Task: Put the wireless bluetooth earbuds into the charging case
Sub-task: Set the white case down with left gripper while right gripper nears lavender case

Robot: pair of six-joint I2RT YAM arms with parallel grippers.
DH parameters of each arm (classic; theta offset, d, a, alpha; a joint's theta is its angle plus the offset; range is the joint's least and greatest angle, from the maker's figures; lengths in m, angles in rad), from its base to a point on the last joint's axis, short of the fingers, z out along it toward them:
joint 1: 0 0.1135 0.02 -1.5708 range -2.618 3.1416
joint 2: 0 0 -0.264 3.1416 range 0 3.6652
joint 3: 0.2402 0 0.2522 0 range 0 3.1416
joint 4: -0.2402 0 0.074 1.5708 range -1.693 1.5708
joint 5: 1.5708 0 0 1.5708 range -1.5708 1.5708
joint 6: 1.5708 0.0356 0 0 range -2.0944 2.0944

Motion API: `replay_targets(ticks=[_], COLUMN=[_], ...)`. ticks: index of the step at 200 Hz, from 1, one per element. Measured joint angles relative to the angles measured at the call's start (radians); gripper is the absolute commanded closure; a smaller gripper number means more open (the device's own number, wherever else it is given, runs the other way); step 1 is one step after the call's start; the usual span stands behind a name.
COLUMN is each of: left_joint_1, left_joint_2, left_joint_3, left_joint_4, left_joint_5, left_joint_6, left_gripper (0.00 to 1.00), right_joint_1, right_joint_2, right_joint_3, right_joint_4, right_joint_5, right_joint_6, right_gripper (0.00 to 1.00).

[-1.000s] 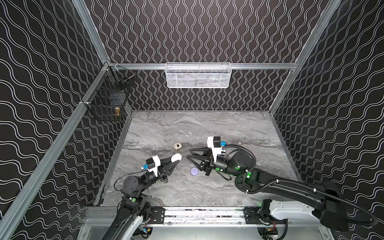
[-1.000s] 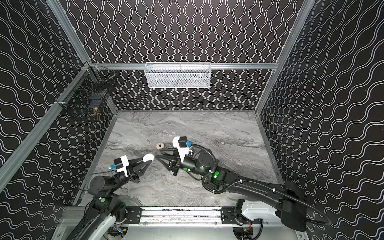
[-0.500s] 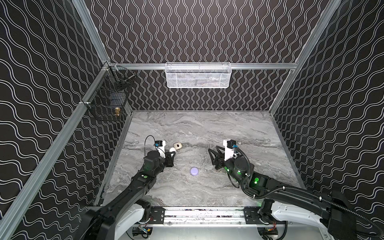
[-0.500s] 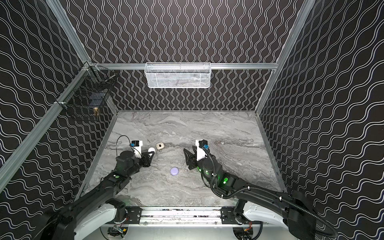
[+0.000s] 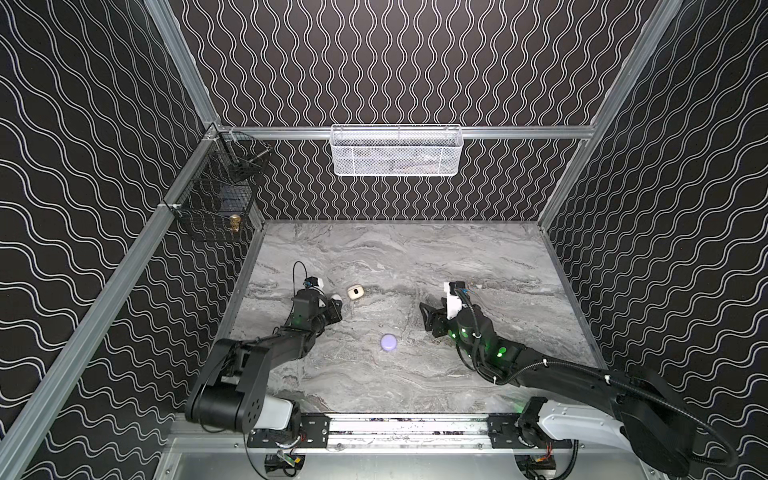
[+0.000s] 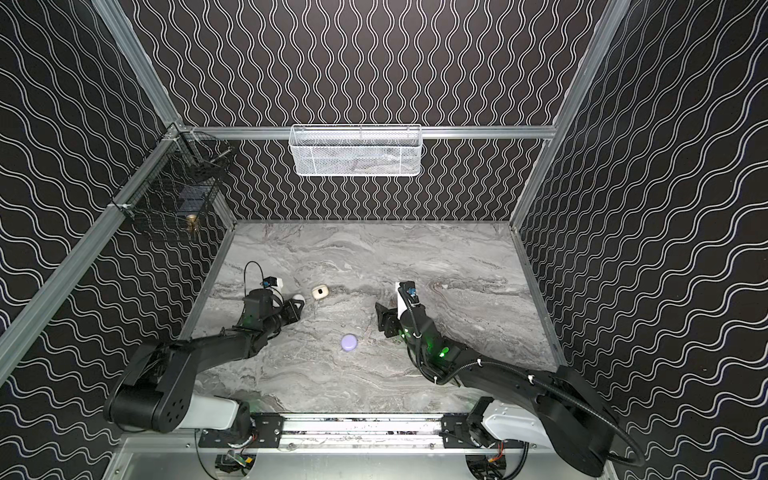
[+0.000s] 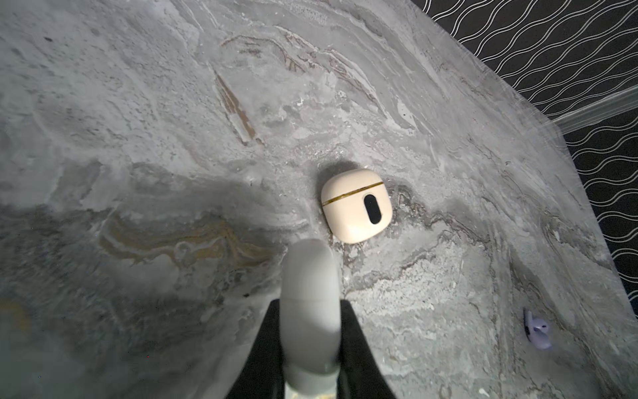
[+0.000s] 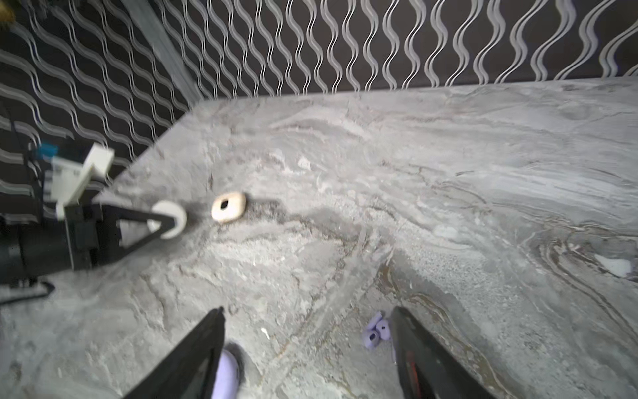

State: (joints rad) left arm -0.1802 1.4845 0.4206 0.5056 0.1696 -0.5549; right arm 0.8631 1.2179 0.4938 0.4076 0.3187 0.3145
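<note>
A: The arms have drawn apart. The left gripper (image 7: 309, 304) stays clamped on a blurred white case (image 7: 309, 269), probably, with the cream case (image 7: 355, 205) just ahead.
B: The right gripper (image 8: 307, 312) gapes empty, with the lavender earbuds (image 8: 374, 330) between its jaws, beside one finger. Closing off-centre could flick them.

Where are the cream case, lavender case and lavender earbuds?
cream case (image 7: 355, 207): left wrist view, body below the seam.
lavender case (image 5: 388, 342): in a top view, top surface.
lavender earbuds (image 8: 374, 333): right wrist view, bud bodies.
</note>
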Motion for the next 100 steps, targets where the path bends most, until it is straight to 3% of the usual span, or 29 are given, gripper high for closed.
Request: replay_targets(ticks=[54, 85, 100], left_joint_1=[0.049, 0.069, 0.075], left_joint_2=[0.185, 0.243, 0.259], left_joint_3=[0.043, 0.079, 0.099], left_joint_4=[0.174, 0.217, 0.215], left_joint_5=[0.051, 0.077, 0.082], left_joint_6=[-0.046, -0.072, -0.075], left_gripper=[1.00, 1.00, 0.75], right_joint_1=[-0.001, -0.001, -0.001], right_joint_2=[0.113, 0.146, 0.152], right_joint_3=[0.051, 0.063, 0.060], right_joint_4=[-0.002, 0.003, 0.007], right_joint_5=[-0.175, -0.257, -0.284], right_joint_6=[-0.073, -0.091, -0.095], right_gripper=[0.14, 0.05, 0.01])
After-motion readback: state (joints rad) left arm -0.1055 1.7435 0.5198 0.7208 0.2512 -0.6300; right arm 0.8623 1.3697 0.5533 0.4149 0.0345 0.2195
